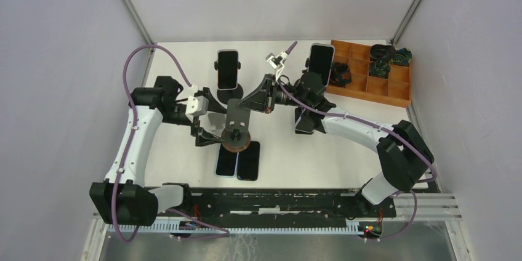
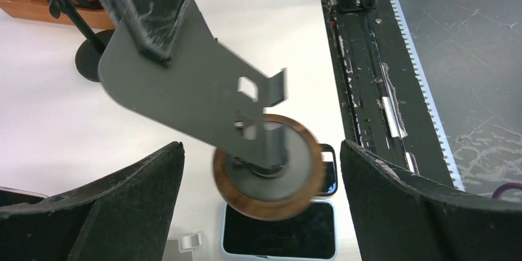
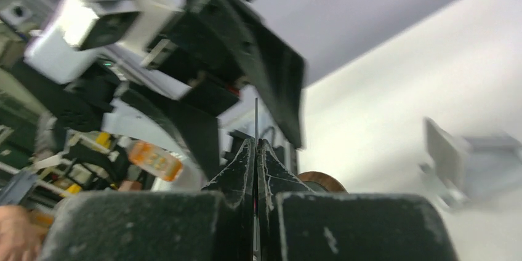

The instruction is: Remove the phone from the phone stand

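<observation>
A black phone stand with a flat plate (image 1: 237, 113) and a round wooden base (image 1: 237, 141) carries no phone. My right gripper (image 1: 257, 102) is shut on the edge of that plate, which shows as a thin line between the fingers (image 3: 243, 168). My left gripper (image 2: 261, 147) is open, its pads either side of the blurred wooden base (image 2: 271, 181) without touching it. Two phones (image 1: 226, 162) (image 1: 248, 161) lie flat on the table under the base. Two more phones stand upright on stands at the back (image 1: 228, 69) (image 1: 321, 61).
A wooden compartment tray (image 1: 394, 92) with dark items sits at the back right. A small silver holder (image 1: 277, 59) stands beside the left gripper. Another phone (image 1: 305, 122) lies under the right forearm. The arms' black rail (image 1: 277, 202) runs along the near edge.
</observation>
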Robot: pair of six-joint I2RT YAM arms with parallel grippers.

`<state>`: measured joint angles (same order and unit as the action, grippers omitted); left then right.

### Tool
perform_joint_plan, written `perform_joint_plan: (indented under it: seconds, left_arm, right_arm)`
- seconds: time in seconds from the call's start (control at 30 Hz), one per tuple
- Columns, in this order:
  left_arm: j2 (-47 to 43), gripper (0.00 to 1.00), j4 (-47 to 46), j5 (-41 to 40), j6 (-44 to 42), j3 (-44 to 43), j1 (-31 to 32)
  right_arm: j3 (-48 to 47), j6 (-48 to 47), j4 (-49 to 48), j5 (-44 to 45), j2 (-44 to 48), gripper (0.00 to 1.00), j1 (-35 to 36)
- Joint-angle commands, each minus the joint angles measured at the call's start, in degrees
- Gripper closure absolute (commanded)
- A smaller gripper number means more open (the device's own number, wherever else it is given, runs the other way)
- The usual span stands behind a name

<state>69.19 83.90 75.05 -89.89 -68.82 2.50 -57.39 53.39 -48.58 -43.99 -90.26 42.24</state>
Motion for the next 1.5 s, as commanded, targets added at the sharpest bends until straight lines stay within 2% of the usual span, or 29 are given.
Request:
perform_joint_plan:
  seconds: [0.0,0.1,0.27,0.47,0.63,0.93,1.23,1.37,1.4,1.47]
  left_arm:
    - [-0.34,0.0,0.02,-1.38,0.67,-2.35,0.15]
    - [-0.01,0.0,-0.45,-4.01,1.18,-3.95,0.12]
    - [-0.2,0.0,-6.91,-6.55,9.89,-5.07,-0.03]
    - [-1.16,0.0,-12.76,-9.01,19.23,-5.21,0.04]
    - [-0.98,0.0,-16.99,-12.1,27.39,-6.19,-0.02]
    - [-1.7,0.0,-17.15,-11.41,26.53,-5.54,0.0]
    - [-1.47,0.0,-17.1,-11.32,26.34,-5.46,0.05]
    - [-1.92,0.0,-17.15,-10.94,24.91,-4.94,-0.03]
    - [-2.02,0.0,-17.24,-10.74,24.83,-4.75,-0.03]
    - [-1.95,0.0,-17.93,-10.83,25.96,-4.58,-0.01]
  right_arm:
    - [-4.73,-17.64,17.4,1.21,2.92,1.0,-3.39]
    - [-7.24,-27.64,27.68,4.26,1.07,1.0,-5.41]
    - [-15.4,-38.29,37.85,6.99,-6.63,1.0,-6.83]
    - [-22.38,-43.87,39.78,7.55,-14.45,1.0,-7.34]
    - [-24.21,-44.01,37.97,5.75,-18.58,1.0,-8.14]
    - [-20.28,-39.01,28.34,4.14,-20.81,1.0,-10.89]
    - [-11.2,-20.86,6.75,0.27,-22.13,1.0,-12.62]
    - [-9.95,-21.69,7.97,2.54,-21.64,1.0,-12.63]
    - [-9.85,-22.68,9.14,3.24,-21.2,0.97,-12.55]
    - [-9.23,-24.9,11.55,5.96,-19.91,0.81,-12.34]
